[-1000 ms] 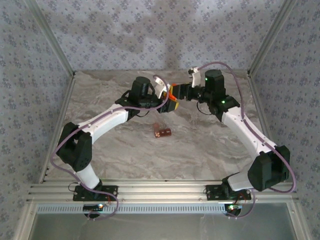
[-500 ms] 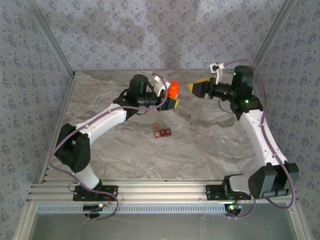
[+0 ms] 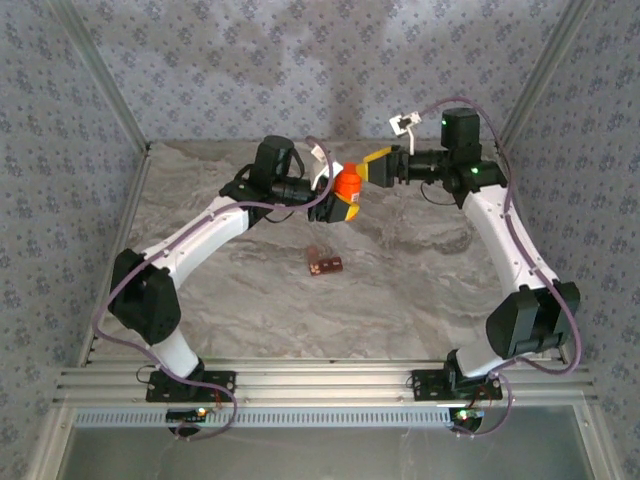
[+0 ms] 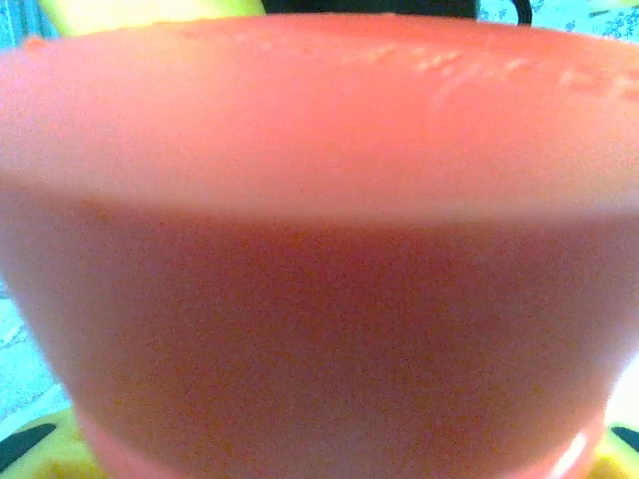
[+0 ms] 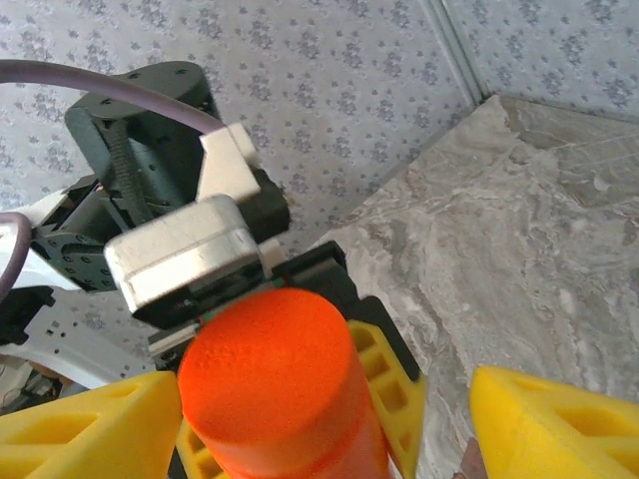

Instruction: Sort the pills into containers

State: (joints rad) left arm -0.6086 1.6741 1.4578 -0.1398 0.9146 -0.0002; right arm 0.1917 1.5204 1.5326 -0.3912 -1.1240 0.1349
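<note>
Cell strip on the desk, bottle held up between my two hands.

The containers (image 3: 324,264), a small reddish-brown strip, lie flat on the desk (image 3: 420,290) at the centre of the top view. Above them, at upper middle, my left hand (image 3: 345,202) is clenched on the orange bottle (image 3: 348,182). My right hand (image 3: 370,170) is released, its yellow fingers (image 5: 90,424) either side of the bottle's top. The finger at lower right of the wrist view is well apart from the bottle. As I judge it, closing off-centre or twisting too hard could slip or tip the bottle, scattering pills far from the strip.
</note>
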